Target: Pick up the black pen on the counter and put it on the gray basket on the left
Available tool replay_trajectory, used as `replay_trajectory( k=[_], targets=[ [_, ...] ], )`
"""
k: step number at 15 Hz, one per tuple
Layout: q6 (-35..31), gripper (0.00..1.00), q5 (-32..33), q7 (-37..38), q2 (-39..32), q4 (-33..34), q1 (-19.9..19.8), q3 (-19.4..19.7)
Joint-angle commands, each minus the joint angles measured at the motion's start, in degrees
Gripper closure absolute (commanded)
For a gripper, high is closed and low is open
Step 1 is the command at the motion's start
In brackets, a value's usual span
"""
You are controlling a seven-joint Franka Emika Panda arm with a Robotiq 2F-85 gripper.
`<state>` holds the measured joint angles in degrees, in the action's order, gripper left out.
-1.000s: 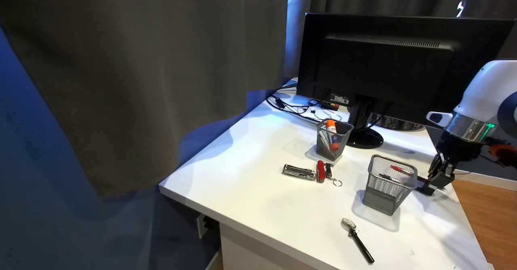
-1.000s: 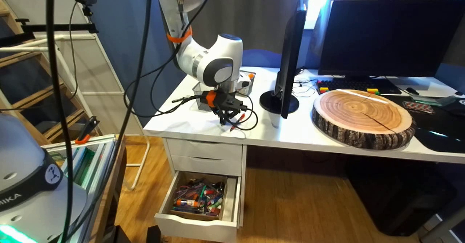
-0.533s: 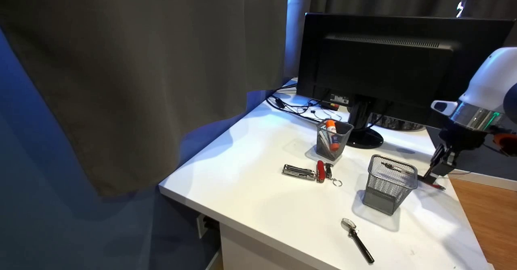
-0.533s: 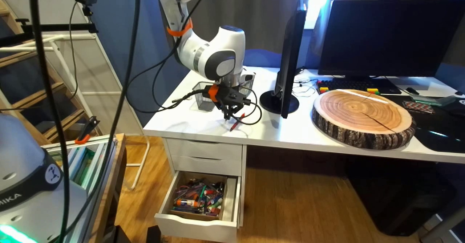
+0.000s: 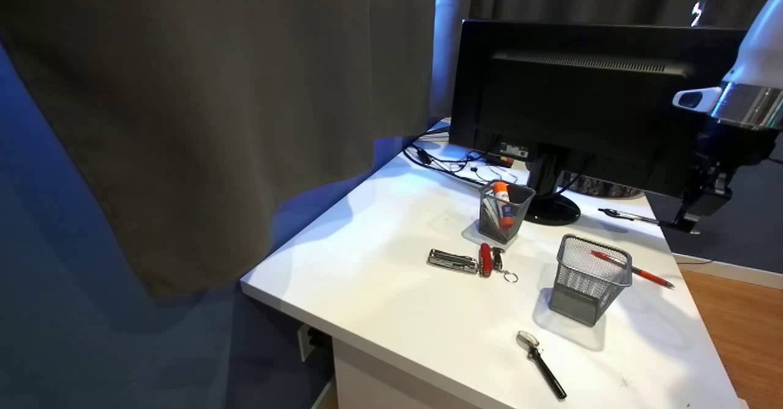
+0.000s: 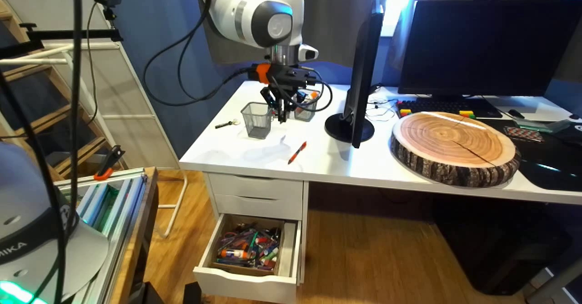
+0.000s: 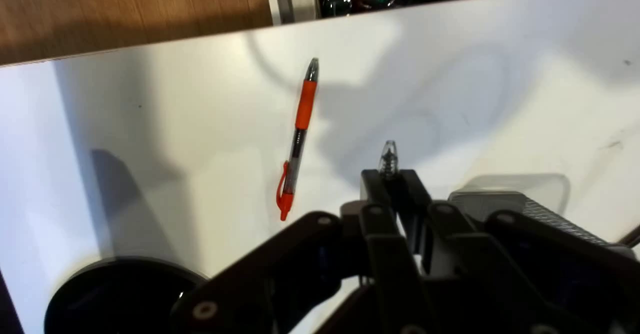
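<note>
Open white counter (image 6: 254, 152) spreads between the gray wire-mesh basket (image 5: 575, 302) and the front edge; over that surface the gripper (image 7: 389, 175) — pinched narrow — holds the black pen (image 5: 629, 216); it looks slim, clear-tipped.

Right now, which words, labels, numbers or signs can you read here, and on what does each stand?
"MIKA": on the dark band of the robot base, perhaps cut off by the picture's edge.
Emblem on that band: partly hidden, unclear.
Label on the back of the monitor: too small to read.
Tube in the drawer: any print too small.
</note>
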<state>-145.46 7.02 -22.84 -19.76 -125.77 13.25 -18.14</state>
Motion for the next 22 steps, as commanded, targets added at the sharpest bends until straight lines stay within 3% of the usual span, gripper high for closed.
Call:
replay_trajectory(
  k=[1, 6, 11, 18, 22],
  targets=[
    [12.36, 0.97, 0.5, -1.06, 5.71, 1.43, 1.36, -1.54],
    [29.42, 0.97, 2.38, -1.96, 6.95, 7.72, 4.64, -2.49],
    [40.85, 0.97, 6.21, -3.14, 3.42, 14.8, 8.27, -3.65],
    [47.67, 0.97, 15.03, -2.63, -5.08, 24.64, 13.78, -3.96],
    [46.29, 0.97, 15.45, -3.48, -9.1, 28.12, 14.59, -3.84]
  ],
)
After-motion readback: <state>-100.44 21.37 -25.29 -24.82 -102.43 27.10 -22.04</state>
